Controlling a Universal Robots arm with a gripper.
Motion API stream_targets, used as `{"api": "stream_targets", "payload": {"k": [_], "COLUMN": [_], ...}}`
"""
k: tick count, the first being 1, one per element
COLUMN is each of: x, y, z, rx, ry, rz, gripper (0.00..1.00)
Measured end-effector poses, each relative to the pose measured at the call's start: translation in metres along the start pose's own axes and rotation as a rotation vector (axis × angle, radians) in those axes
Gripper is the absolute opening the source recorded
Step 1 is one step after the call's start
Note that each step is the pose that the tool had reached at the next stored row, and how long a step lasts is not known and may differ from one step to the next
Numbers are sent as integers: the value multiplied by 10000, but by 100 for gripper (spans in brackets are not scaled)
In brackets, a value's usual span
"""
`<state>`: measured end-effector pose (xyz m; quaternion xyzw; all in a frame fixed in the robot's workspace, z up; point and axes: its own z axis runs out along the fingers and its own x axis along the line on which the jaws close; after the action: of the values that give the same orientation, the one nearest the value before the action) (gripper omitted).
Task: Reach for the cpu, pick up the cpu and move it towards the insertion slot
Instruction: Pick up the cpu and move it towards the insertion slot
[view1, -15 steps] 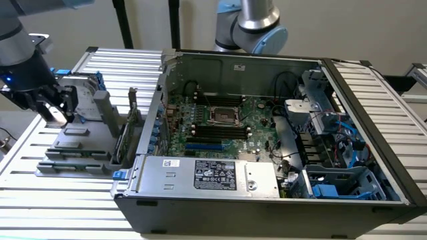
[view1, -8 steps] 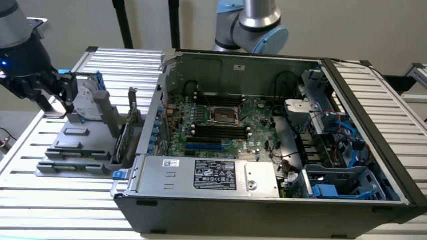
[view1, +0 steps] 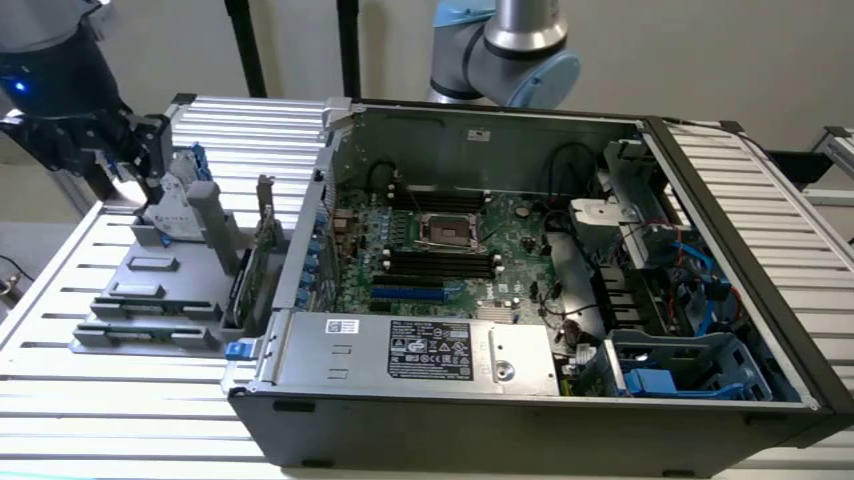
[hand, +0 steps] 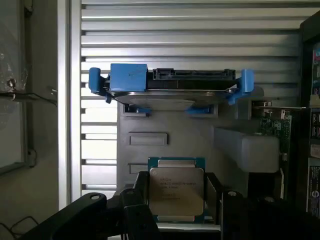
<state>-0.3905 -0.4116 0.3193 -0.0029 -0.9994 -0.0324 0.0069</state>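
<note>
The cpu (hand: 176, 192), a small square chip with a silvery top and pale edges, sits between the dark fingers of my gripper (hand: 177, 194), which press on two opposite sides of it. In the exterior view my gripper (view1: 144, 165) hangs at the far left, above the grey parts rack (view1: 147, 300) and outside the computer case. The insertion slot (view1: 447, 232), a shiny metal frame with a dark centre, lies on the motherboard inside the open case, well off to the exterior view's right of the gripper.
A silver hard drive with blue rails (hand: 170, 82) stands upright in the rack just beyond the chip. The case's side wall (view1: 320, 200) rises between rack and motherboard. Black memory slots (view1: 434, 265), cables and a power supply (view1: 414, 350) crowd the case.
</note>
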Motion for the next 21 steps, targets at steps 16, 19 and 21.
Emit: {"api": "stream_targets", "payload": {"k": [16,19,21], "x": [-720,-857,-947], "y": [27,31,33], "z": [-623,-675,-696], "rx": [-130,-155,-180], "ry": [81,86,88], "rz": [1,1,1], "gripper": [55,55,55]}}
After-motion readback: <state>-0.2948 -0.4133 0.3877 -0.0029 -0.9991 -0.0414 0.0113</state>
